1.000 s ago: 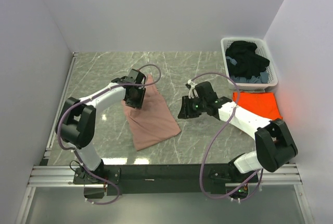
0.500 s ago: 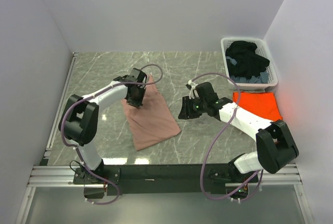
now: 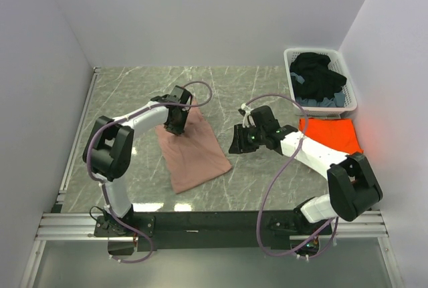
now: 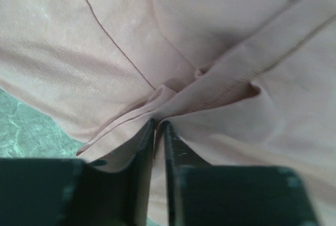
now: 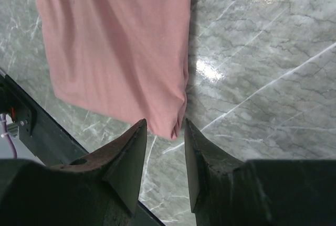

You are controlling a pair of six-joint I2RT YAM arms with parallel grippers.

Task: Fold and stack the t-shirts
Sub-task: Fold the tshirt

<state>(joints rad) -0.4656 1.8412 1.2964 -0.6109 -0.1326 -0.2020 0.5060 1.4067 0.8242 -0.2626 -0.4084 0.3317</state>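
Bench (image 3: 134, 94): bare marble at left and far side. Centre-left lies the dusty-pink tee (image 3: 194, 151), a long slanted folded panel, far edge bunched. Orange tee (image 3: 331, 134) flat at right edge. Left claw (image 4: 159, 131) clenched on the dusty-pink tee's bunched fold. Right claw (image 5: 163, 137) released, jaws apart, near its right edge.

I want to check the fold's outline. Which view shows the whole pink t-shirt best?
The top external view: almost the whole pink t-shirt is in frame. Left wrist shows only bunched cloth and seams at the left pincer; right wrist shows one end only.
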